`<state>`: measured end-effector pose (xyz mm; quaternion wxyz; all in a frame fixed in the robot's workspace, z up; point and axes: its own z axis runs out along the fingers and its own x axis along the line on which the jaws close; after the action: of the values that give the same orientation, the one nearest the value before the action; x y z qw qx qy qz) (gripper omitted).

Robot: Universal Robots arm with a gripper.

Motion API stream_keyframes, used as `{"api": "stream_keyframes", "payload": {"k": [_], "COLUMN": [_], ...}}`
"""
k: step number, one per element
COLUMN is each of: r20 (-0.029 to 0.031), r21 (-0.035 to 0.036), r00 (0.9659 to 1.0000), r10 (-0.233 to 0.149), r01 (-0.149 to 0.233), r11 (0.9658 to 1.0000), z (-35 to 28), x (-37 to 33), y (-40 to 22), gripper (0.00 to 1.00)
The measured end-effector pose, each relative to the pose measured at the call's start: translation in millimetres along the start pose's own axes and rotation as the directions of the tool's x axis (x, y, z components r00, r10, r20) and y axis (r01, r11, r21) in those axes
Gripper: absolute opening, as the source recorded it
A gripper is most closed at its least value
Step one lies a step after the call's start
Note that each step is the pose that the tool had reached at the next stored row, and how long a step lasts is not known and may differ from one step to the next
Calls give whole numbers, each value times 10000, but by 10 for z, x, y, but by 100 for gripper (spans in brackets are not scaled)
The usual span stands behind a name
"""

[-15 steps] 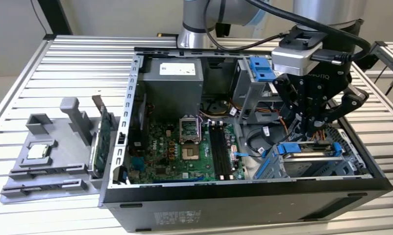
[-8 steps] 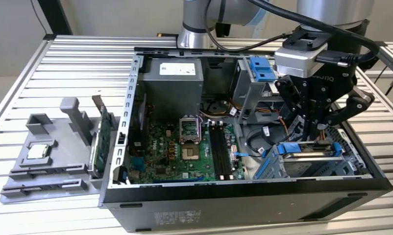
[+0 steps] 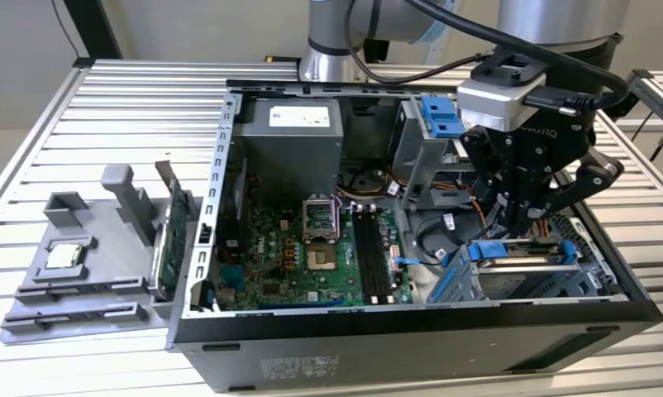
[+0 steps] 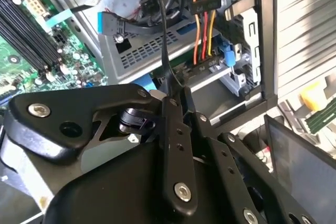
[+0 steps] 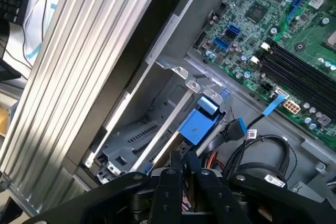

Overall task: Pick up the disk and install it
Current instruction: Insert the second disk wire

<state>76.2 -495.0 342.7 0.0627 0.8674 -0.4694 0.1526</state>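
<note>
One disk (image 3: 527, 255) in its bay beneath one gripper (image 3: 527, 222).

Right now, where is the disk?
In the exterior view the disk sits in the drive bay at the computer case's right, directly below the gripper, right of the motherboard.

Ext. view high, front-on; both wrist views close, sharing case (image 3: 420, 347) interior.

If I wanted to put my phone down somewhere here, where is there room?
The slatted table is bare behind the grey holder and beside the case, toward the exterior view's left. Inside the case it is crowded: board, cables, and the gripper over the disk.
</note>
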Motion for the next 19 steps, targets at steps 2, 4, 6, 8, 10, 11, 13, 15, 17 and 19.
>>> {"api": "stream_keyframes", "payload": {"k": [2,4,6,8,10,11,13,15,17,19], "r20": [199,261,265,265,268,267,265,264,266,269], "r21": [81,96,93,82,63,51,24,-1,-20,-33], "r00": [9997,9994,9994,9993,9993,9992,9989,9987,9985,9984], "r10": [141,215,225,246,277,313,386,446,483,502], "r01": [-143,-217,-228,-248,-279,-314,-387,-446,-483,-501], "r11": [9999,9997,9997,9997,9996,9995,9992,9990,9988,9987], "z": [-2,-3,1,7,14,17,20,24,30,36], "x": [-5,-5,5,25,43,52,69,85,102,118], "y": [8,9,12,12,8,14,23,24,21,12], "gripper": [0,0,0,0,0,0,0,0,0,0]}}
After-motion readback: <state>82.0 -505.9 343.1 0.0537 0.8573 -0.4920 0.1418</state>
